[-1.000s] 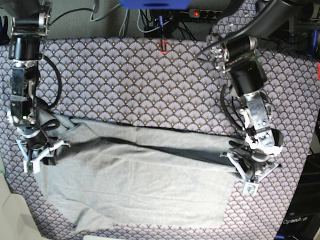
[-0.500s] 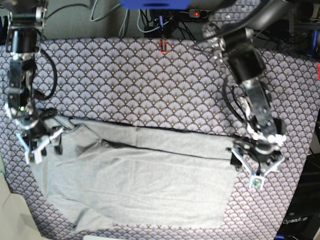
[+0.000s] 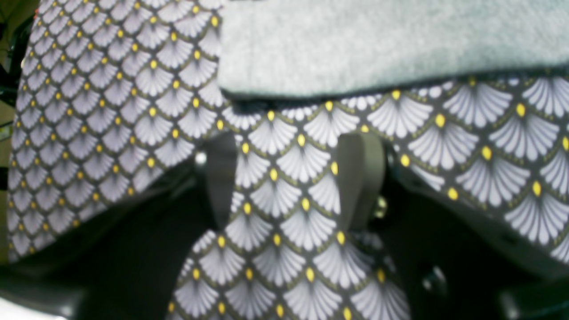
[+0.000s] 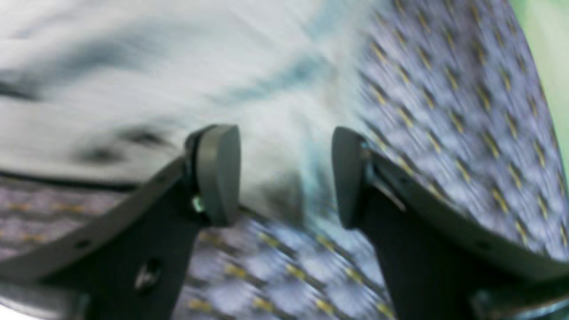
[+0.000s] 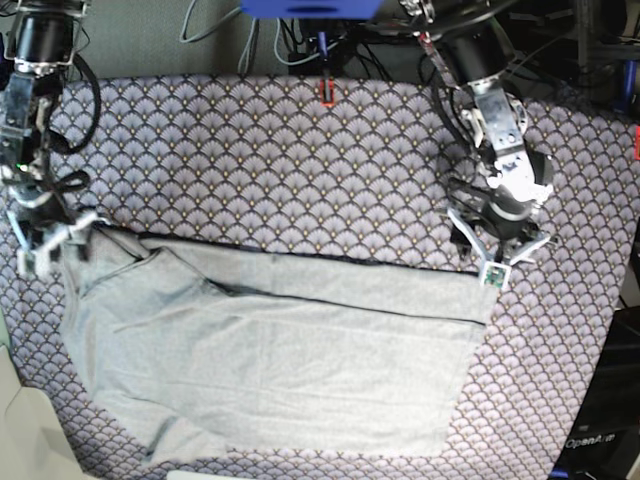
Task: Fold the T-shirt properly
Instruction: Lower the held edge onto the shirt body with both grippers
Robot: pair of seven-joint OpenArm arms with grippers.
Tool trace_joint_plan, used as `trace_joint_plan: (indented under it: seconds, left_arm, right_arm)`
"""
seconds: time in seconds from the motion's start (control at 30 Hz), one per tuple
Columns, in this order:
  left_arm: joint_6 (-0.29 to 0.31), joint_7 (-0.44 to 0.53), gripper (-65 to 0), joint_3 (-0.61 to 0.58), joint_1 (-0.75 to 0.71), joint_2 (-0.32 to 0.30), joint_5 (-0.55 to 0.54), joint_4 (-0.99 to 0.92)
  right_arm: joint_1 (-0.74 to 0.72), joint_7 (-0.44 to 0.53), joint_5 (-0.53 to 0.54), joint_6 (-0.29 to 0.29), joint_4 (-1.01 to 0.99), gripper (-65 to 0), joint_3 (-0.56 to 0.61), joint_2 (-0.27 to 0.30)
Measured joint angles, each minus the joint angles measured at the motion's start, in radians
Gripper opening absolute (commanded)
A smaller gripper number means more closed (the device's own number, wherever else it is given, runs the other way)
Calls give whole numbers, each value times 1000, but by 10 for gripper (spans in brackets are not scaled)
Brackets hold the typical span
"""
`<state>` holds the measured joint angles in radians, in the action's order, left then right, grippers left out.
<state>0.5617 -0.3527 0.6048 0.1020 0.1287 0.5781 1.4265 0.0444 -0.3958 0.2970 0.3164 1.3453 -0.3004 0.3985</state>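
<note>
The light grey T-shirt [image 5: 290,350] lies flat across the near half of the patterned tablecloth [image 5: 270,160], its upper part folded over along a dark seam line. My left gripper [image 5: 497,260] hovers just past the shirt's far right corner. In the left wrist view, the left gripper [image 3: 289,178] is open over bare cloth, with the T-shirt edge [image 3: 378,44] ahead of its fingers. My right gripper [image 5: 45,245] is at the shirt's far left corner by the sleeve. The blurred right wrist view shows the right gripper [image 4: 284,175] open and empty, with the grey T-shirt [image 4: 133,80] beyond it.
A small red object [image 5: 325,92] sits at the table's far edge, with cables and a power strip [image 5: 405,27] behind it. The tablecloth ends near the left and right sides. A pale surface [image 5: 25,430] shows at the bottom left corner.
Both grippers opened and let go of the shirt, then drew back toward the far side of the table. The shirt's folded edge has settled flatter on the cloth.
</note>
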Motion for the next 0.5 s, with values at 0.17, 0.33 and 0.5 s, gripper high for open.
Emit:
trace_joint_plan:
  seconds: [0.17,0.33,0.5]
  left_arm:
    - [0,-7,-302,68,42,-5,0,-67]
    - [0,-1,-302,95,68,-4,0,-78]
    - [-1,-3,-302,96,74,-3,1,-90]
  right_arm:
    - [4,128,5,-2,-135,-306,0,28]
    - [12,174,6,-2,-163,-306,0,26]
    - [31,175,5,-2,-156,-306,0,26]
